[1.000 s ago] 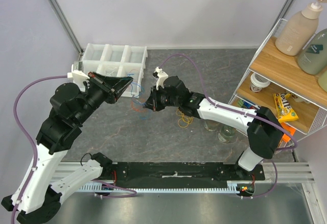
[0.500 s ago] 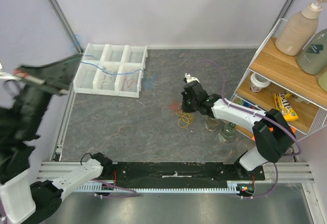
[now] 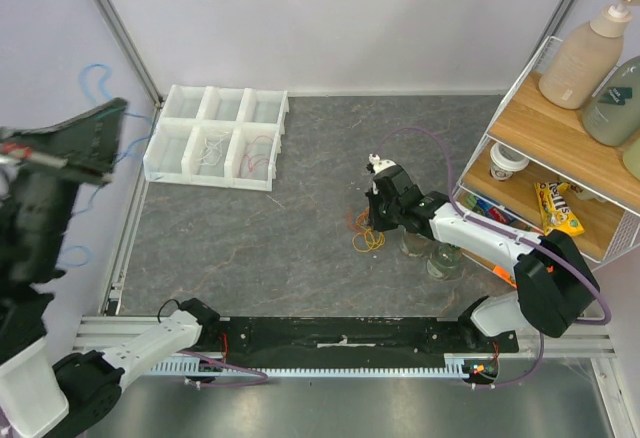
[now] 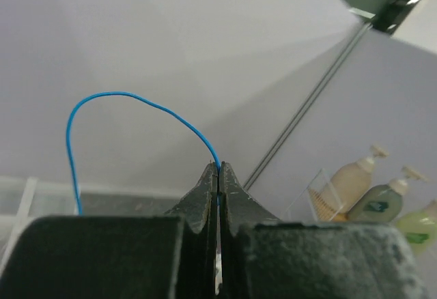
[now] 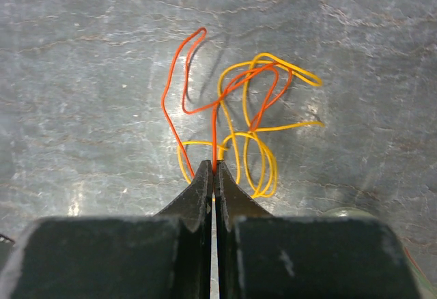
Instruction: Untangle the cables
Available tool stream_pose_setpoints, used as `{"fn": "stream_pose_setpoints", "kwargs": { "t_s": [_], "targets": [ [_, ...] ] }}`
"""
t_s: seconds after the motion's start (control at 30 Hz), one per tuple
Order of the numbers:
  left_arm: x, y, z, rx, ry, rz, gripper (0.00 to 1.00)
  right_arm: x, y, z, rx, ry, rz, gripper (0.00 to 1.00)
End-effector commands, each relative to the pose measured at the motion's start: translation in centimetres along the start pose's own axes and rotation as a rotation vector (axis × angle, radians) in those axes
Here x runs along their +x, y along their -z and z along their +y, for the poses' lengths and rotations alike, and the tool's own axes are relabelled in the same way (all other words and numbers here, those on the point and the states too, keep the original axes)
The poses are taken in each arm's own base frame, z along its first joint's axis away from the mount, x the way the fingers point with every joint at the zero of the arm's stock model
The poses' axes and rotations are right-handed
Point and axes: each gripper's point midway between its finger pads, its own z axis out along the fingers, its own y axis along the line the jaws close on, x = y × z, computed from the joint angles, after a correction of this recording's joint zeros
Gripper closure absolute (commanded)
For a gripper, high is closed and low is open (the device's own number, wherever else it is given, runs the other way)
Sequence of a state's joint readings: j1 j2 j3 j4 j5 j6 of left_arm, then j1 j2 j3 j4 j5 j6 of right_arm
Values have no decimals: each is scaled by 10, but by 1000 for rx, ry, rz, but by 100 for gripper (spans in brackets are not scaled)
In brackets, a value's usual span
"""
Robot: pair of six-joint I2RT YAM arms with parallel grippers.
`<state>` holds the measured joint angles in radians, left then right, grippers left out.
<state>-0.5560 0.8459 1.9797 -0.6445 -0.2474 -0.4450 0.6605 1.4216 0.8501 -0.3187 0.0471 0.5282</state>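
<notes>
My left gripper [image 3: 122, 110] is raised high at the far left, past the table's edge. It is shut on a thin blue cable [image 3: 94, 76] that loops up against the wall; in the left wrist view the blue cable [image 4: 136, 101] arcs out of the closed tips of the left gripper [image 4: 218, 166]. My right gripper [image 3: 372, 222] is low over the table's middle right. The right wrist view shows the right gripper [image 5: 215, 164] shut on an orange cable [image 5: 183, 74], which crosses and tangles with yellow cables [image 5: 263, 169] lying on the grey surface.
A white compartment tray [image 3: 210, 183] at the back left holds a few thin cables. Two glass jars [image 3: 445, 258] stand beside the right arm. A wire shelf [image 3: 560, 138] with bottles, a cup and a candy bag fills the right side.
The left arm swung up and left from the tray, carrying the blue cable away. The right gripper moved right and down to the orange and yellow tangle and shut on the orange cable.
</notes>
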Motion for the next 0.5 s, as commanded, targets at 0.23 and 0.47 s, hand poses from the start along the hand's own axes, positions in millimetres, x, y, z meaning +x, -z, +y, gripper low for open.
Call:
{"fn": "stream_pose_setpoints", "kwargs": {
  "t_s": [0.23,0.47],
  "targets": [
    [133,-63,88,-365,-89,227,99,-42,40,48,-216,119,-69,100],
    [145,-121,110,-439,-129,108,98,-67,59,62,-253,176,-121,100]
  ]
}}
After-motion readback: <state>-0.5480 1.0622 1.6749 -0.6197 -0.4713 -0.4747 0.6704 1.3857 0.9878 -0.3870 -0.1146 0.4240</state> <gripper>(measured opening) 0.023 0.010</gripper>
